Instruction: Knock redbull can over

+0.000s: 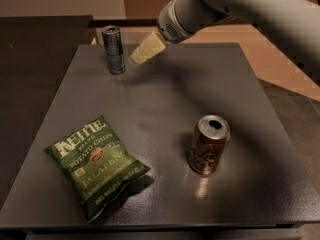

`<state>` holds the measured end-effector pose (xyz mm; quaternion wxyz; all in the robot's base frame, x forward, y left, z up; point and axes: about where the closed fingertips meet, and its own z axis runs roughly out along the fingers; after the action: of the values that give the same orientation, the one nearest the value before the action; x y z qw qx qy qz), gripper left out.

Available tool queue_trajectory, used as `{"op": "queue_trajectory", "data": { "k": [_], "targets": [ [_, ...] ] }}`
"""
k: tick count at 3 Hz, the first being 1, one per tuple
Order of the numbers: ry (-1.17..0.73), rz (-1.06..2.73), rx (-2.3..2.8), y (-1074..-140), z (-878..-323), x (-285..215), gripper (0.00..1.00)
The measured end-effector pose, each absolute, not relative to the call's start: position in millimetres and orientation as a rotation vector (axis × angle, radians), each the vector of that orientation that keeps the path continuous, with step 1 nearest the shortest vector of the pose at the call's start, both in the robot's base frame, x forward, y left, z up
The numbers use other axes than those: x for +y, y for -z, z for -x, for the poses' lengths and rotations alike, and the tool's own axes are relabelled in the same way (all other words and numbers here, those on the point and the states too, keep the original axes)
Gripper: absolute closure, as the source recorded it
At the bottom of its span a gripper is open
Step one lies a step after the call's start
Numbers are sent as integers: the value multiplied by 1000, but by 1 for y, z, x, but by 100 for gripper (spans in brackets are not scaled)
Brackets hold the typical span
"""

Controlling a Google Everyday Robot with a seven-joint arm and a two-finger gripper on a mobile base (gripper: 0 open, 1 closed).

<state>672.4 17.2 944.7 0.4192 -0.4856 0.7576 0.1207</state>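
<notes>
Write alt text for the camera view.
The gripper hangs just right of the upright redbull can at the far left of the grey table, apparently not touching it. Nearer are a copper can, right, and a green chip bag, left.

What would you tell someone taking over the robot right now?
Gripper: hovers over the far end of the table, close beside the redbull can, not visibly touching it.
Redbull can: upright near a far corner.
Bronze can and chip bag: nearer the camera, away from the gripper.
Done: gripper is next to the can.
Left: push the redbull can over.
</notes>
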Motion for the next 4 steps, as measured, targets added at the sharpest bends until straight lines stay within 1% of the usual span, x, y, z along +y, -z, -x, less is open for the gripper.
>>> {"op": "queue_trajectory", "data": {
  "k": [1, 4],
  "targets": [
    [-322, 1222, 1869, -932, -680, 43, 0],
    [-458, 1203, 1839, -909, -718, 92, 0]
  ]
}}
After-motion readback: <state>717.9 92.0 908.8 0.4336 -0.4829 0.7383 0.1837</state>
